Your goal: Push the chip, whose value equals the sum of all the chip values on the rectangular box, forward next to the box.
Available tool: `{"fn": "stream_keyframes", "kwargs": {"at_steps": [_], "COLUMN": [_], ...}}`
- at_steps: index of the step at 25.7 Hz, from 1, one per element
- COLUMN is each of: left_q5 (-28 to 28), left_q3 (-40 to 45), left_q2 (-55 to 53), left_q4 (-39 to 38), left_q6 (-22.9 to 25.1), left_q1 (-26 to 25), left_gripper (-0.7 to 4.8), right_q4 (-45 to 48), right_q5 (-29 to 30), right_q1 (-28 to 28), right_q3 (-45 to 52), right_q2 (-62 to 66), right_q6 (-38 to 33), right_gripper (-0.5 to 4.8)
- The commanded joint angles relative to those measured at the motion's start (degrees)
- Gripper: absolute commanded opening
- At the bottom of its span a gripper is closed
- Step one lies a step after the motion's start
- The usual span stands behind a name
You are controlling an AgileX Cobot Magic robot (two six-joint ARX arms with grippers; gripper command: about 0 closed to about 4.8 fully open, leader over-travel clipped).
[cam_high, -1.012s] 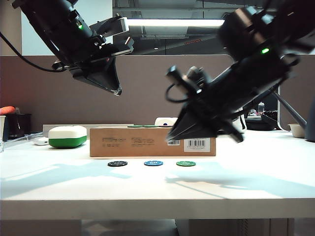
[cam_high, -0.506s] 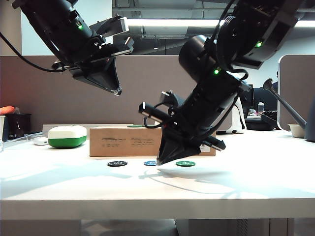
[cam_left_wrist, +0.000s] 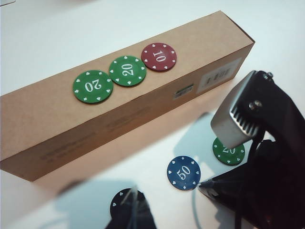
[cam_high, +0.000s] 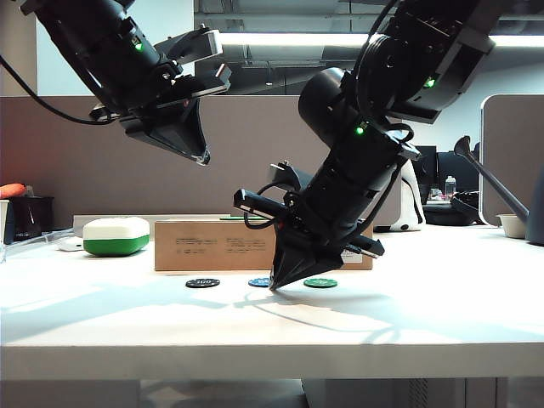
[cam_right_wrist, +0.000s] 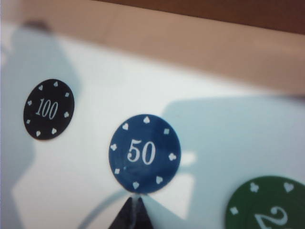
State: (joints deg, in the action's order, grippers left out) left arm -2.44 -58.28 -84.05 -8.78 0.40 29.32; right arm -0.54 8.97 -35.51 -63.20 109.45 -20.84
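I have the right gripper (cam_high: 274, 285) down at the table (cam_high: 425, 314) with its dark fingers pressed together into one point, and that point sits at the near edge of the blue 50 chip (cam_right_wrist: 144, 153), touching it or just short of it; I cannot tell which. From the tip, the chip lies straight ahead, and the cardboard box (cam_left_wrist: 109, 100) lies beyond it in the same line, a strip of bare table between them. So I judge the push should run directly away from me, tip behind chip, toward the box's long side face.

On the box lid I read two green 20 chips (cam_left_wrist: 93, 86) and a red 10 chip (cam_left_wrist: 159, 57), which sum to fifty, so the blue one is my target. Beside it from the tip, the black 100 chip (cam_right_wrist: 48, 109) lies well off to one side and a green 20 chip on the table (cam_left_wrist: 228, 151) near on the other; neither touches it.

The chips are flat, smooth discs on a slick white top, so I expect an off-centre nudge would let the blue one slip sideways. The box is matte brown board, long and low.

The left gripper (cam_high: 197, 146) hangs high over the box, far from the chip; its fingers appear closed to a point.
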Motion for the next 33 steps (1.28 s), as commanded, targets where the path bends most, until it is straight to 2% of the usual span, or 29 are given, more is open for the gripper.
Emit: {"fn": "stream_keyframes", "kwargs": {"at_steps": [1, 4, 6, 13, 20, 25, 33], "left_q5": [-0.2, -0.2, -0.2, -0.2, -0.2, -0.2, -0.2], "left_q3": [-0.2, -0.2, -0.2, -0.2, -0.2, -0.2, -0.2], "left_q2": [0.2, 0.2, 0.2, 0.2, 0.2, 0.2, 0.2], "left_q4": [0.7, 0.7, 0.8, 0.8, 0.7, 0.7, 0.7], "left_q6": [0.0, 0.0, 0.0, 0.0, 0.0, 0.0, 0.0], "left_q1": [0.0, 0.0, 0.0, 0.0, 0.0, 0.0, 0.0], "left_gripper": [-0.05, -0.05, -0.05, -0.05, -0.05, -0.05, -0.05], "right_q4": [-1.2, -3.6, -3.6, -2.9, 0.3, 1.5, 4.8], "right_q5": [0.1, -0.4, -2.9, -4.4, -5.2, -8.0, -8.0], "right_q1": [-0.1, -0.1, -0.1, -0.1, -0.1, -0.1, -0.1], "right_q3": [-1.6, -3.5, -3.5, -3.5, -3.5, -3.5, -3.5], "right_q2": [1.9, 3.3, 3.3, 4.6, 6.1, 7.0, 7.8], "right_q6": [0.3, 0.3, 0.3, 1.4, 1.4, 1.5, 1.6], "right_gripper": [-0.05, -0.05, -0.05, -0.05, -0.05, -0.05, -0.05]}}
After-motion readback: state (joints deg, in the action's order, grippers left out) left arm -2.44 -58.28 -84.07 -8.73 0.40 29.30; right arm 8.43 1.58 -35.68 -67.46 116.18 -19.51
